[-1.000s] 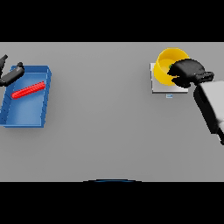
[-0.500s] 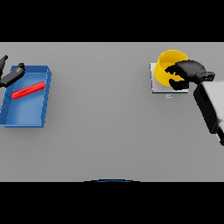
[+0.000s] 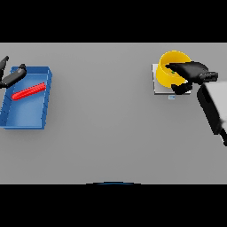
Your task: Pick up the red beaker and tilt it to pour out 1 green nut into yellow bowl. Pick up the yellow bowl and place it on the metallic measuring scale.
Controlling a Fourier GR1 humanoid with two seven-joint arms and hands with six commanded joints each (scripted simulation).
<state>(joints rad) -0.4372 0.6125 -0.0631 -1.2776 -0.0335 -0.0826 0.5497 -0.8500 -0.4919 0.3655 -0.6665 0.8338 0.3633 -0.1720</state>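
Right hand [image 3: 190, 71]: fingers opened around the near-right rim of the round yellow bowl [image 3: 170, 66], having let go of it. The bowl rests on the flat square metallic measuring scale [image 3: 158, 84], far right of the grey bench [image 3: 106, 133]. Left hand [image 3: 12, 76]: fingers straight, holding nothing, over the far-left corner of the blue rectangular tray [image 3: 44, 104]. The red cylindrical beaker [image 3: 29, 91] lies on its side inside that tray
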